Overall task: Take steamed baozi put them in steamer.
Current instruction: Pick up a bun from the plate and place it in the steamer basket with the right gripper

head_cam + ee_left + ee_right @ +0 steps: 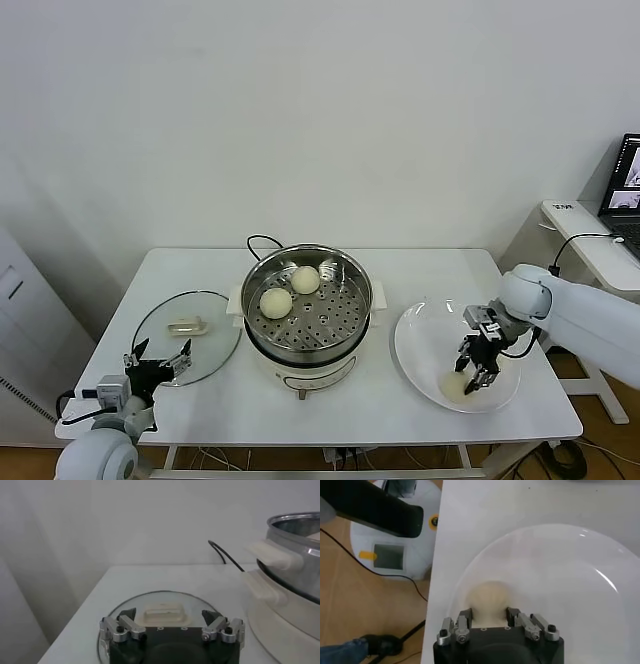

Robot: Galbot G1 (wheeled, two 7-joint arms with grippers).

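Note:
Two cream-white baozi [276,302] [305,280] lie in the shiny steel steamer [350,322] on its white pot base at the table's middle. A third baozi [454,384] sits on the white plate [420,345] at the right. My right gripper [478,376] is down on the plate. In the right wrist view its fingers [465,617] press both sides of this baozi [489,596], which rests on the plate [560,570]. My left gripper [158,360] is open and empty, low at the front left, over the near edge of the glass lid.
A round glass lid [200,345] with a pale handle [165,614] lies flat left of the steamer [295,545]. A black cord [258,240] runs behind the pot. A side table with a laptop [625,190] stands at the far right. The table's right edge is close to the plate.

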